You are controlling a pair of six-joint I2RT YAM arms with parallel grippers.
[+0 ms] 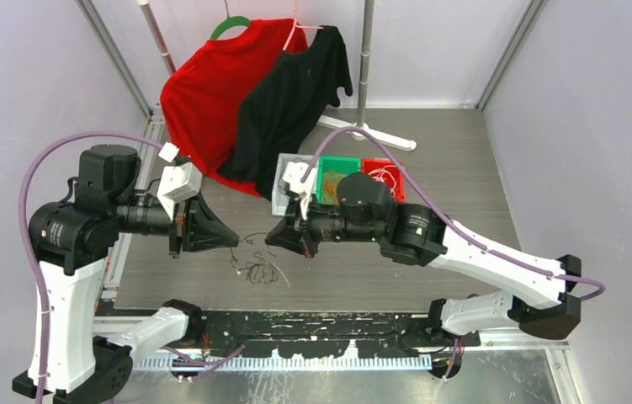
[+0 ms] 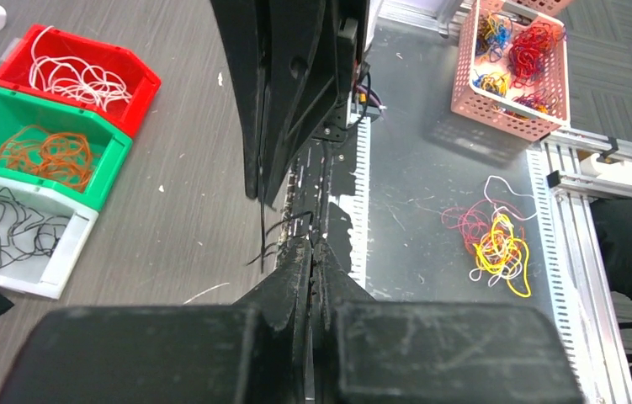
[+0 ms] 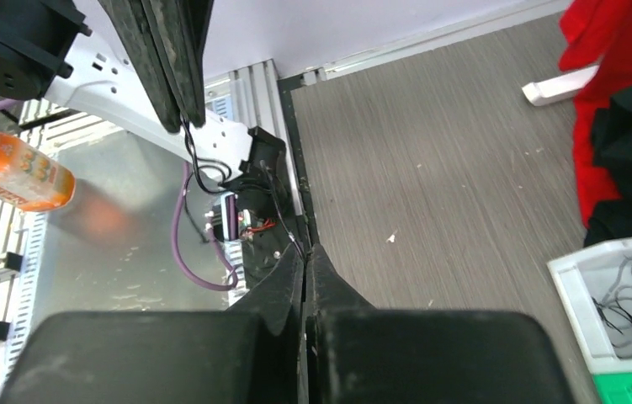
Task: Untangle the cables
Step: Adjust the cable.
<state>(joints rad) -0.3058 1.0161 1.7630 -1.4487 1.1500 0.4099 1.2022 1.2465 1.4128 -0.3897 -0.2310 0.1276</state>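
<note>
Count:
- Arms x2: left arm (image 1: 68,227), right arm (image 1: 480,257).
- Grippers x2: left gripper (image 1: 234,240), right gripper (image 1: 269,240).
- Bins x3: white bin (image 2: 51,278), green bin (image 2: 114,160), red bin (image 2: 140,84).
- 1 bunch per bin: black bunch (image 2: 1,227), orange-brown bunch (image 2: 43,156), white bunch (image 2: 72,76).
- In front of bins: black tangle (image 1: 257,271) x1, single black cable (image 2: 262,227) x1.
- Pink baskets x2.
- Loose coloured bunch (image 2: 493,240) x1.
- Shirts x2 behind bins: red shirt (image 1: 203,93), black shirt (image 1: 295,93).
- Bottle (image 3: 13,172) x1.
</note>
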